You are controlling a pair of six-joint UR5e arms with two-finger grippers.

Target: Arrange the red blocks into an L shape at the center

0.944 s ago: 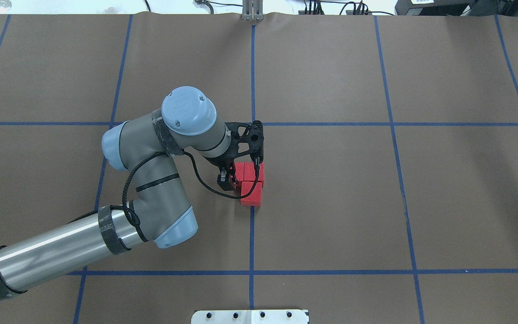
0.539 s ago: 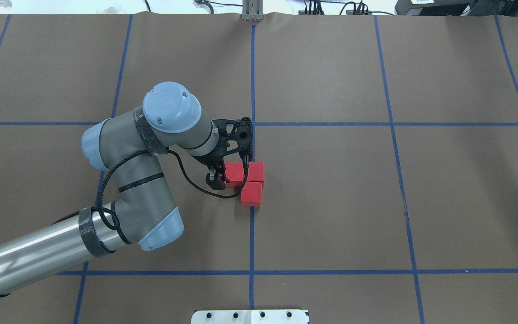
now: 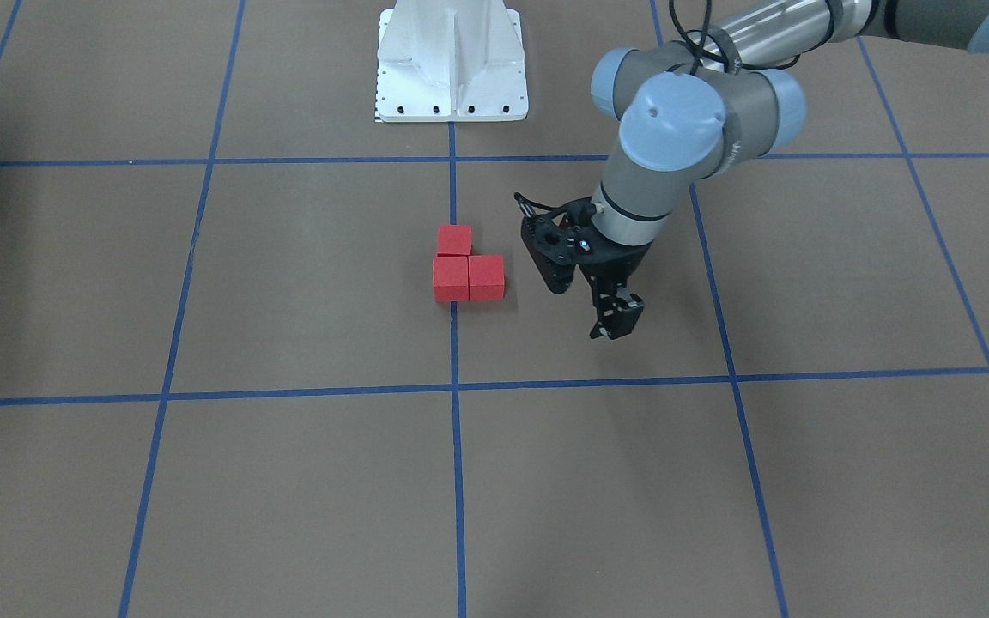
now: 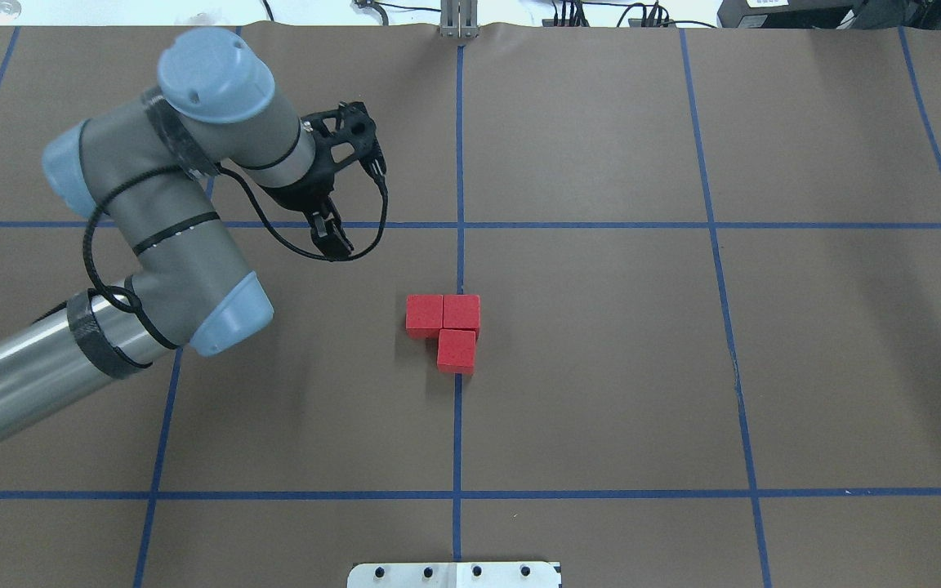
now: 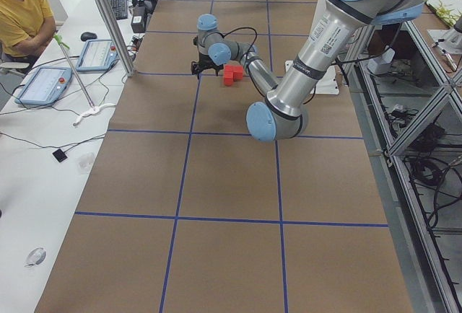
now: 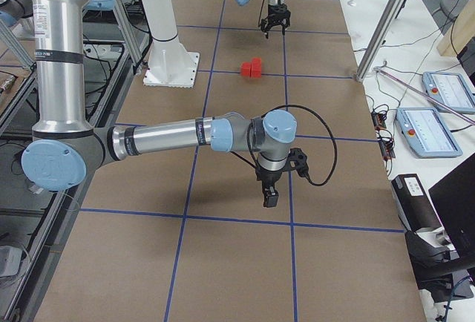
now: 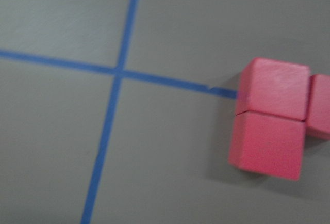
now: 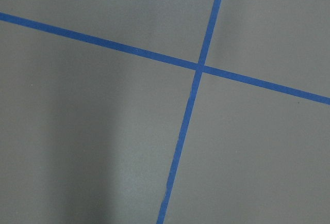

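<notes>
Three red blocks (image 4: 446,331) lie touching in an L on the brown center area, across the vertical blue tape line (image 4: 458,261); they also show in the front view (image 3: 467,268) and at the right of the left wrist view (image 7: 270,115). My left gripper (image 4: 354,204) hangs open and empty above the table, back and to the left of the blocks, clear of them (image 3: 585,300). My right gripper (image 6: 270,191) appears only in the exterior right view, far from the blocks above a blue line crossing. I cannot tell whether it is open or shut.
The white robot base plate (image 3: 452,94) stands in front of the blocks. A seated person (image 5: 22,10) and tablets (image 5: 43,82) are at a side bench beyond the table's far edge. Metal frame posts (image 6: 382,25) rise at the table's edges.
My left gripper has drawn away from the leftmost block, rising and moving back-left. The three blocks stay together in the L.
</notes>
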